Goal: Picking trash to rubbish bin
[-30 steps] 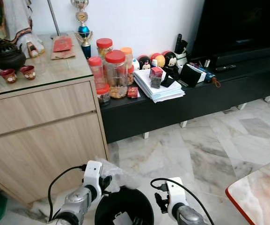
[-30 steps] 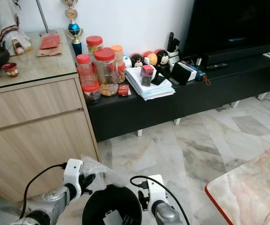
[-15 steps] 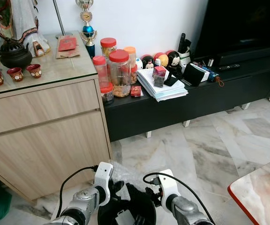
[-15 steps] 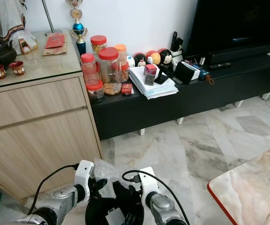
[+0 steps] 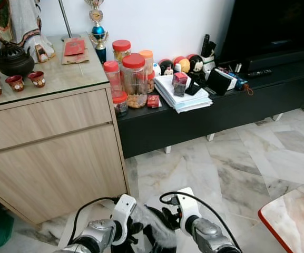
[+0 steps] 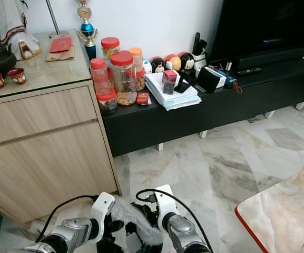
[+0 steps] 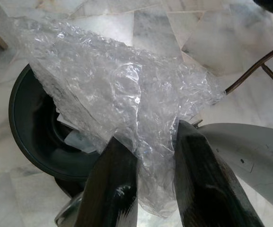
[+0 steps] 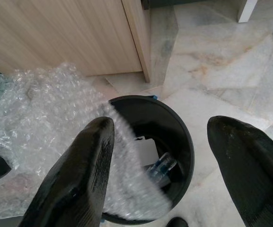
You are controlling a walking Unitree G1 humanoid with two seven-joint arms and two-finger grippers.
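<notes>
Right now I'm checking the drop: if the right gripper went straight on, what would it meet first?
Probably the clear bubble wrap sheet draped over the round black bin; the right gripper points into it, open.

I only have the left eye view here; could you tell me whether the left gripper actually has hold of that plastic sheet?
Observer: Yes. In the left wrist view the left gripper is shut on the bubble wrap, pinched between its two fingers.
Operator: Thank you. Is the sheet over the bin?
Observer: Partly. The right wrist view shows it draped across one side of the black bin, with the other side uncovered.
Operator: And is the right gripper gripping anything?
Observer: No. The right gripper is open above the bin, its fingers spread wide.
</notes>
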